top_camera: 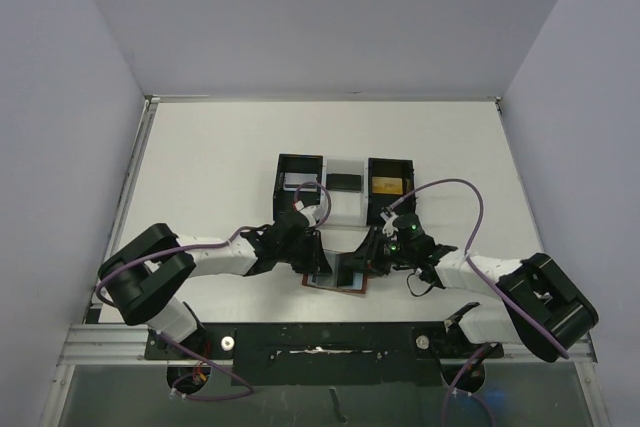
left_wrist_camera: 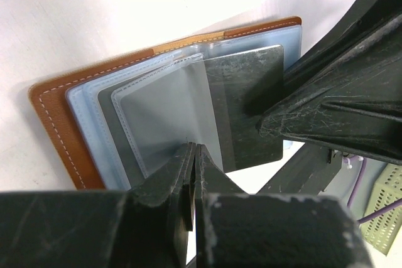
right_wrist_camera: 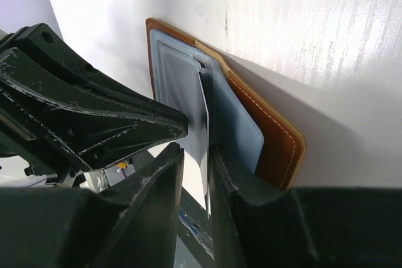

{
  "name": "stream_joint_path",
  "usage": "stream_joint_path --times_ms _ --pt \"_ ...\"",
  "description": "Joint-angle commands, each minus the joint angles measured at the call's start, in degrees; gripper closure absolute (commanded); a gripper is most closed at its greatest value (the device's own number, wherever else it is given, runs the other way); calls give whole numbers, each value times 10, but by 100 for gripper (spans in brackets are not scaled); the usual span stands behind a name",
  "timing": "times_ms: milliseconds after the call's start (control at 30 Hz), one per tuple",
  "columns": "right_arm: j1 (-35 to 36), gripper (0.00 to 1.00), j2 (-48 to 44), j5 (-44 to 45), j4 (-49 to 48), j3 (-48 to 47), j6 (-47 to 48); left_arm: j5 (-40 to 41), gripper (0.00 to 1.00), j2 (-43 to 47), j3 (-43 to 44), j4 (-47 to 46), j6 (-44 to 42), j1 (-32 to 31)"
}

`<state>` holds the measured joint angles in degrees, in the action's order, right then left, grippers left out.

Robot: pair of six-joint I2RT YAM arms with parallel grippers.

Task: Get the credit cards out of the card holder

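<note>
Left fingers [left_wrist_camera: 179, 177] closed against card holder [left_wrist_camera: 56, 123]; right fingers [right_wrist_camera: 154, 205] narrowly apart around a card [left_wrist_camera: 251, 92].

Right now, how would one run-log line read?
brown leather card holder open | left claw shut at clear sleeve | right claw open around dark card

Card holder [top_camera: 335, 277]: brown leather bifold w/ white stitching, lying open & flat, blue-grey clear pockets up, right under both claw tips. Dark grey card [left_wrist_camera: 251, 92] partly out of a sleeve, just beyond left claw [left_wrist_camera: 193, 150]; seen edge-on betw. right claw [right_wrist_camera: 196, 152] fingers.
</note>
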<state>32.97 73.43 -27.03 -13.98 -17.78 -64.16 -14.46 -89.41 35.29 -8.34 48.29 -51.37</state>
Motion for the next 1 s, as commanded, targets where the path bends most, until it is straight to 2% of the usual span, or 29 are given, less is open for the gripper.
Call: stream_joint_path --times_ms 0,133,233,467,633,667,800,967 --pt "-2 79 1 0 -31 -13 -5 0 100 -15 -5 -4 0 -5" --pt "0 88 -2 -1 -31 -14 -4 3 100 -12 -6 -2 0 -5" --pt "-1 100 -16 11 3 -22 9 10 100 -4 -10 0 0 -5" --pt "-11 100 -89 27 81 -46 44 61 100 29 -8 41 -1 -5" --pt "-11 100 -152 77 143 -76 90 80 100 67 -6 52 -14 -1" --pt "-11 100 -164 88 149 -81 100 82 99 75 -7 52 -16 1" --pt "-9 100 -206 118 161 -97 147 89 83 127 -7 53 -32 10" --pt "-5 100 -249 160 144 -103 203 113 62 210 0 112 -66 53"
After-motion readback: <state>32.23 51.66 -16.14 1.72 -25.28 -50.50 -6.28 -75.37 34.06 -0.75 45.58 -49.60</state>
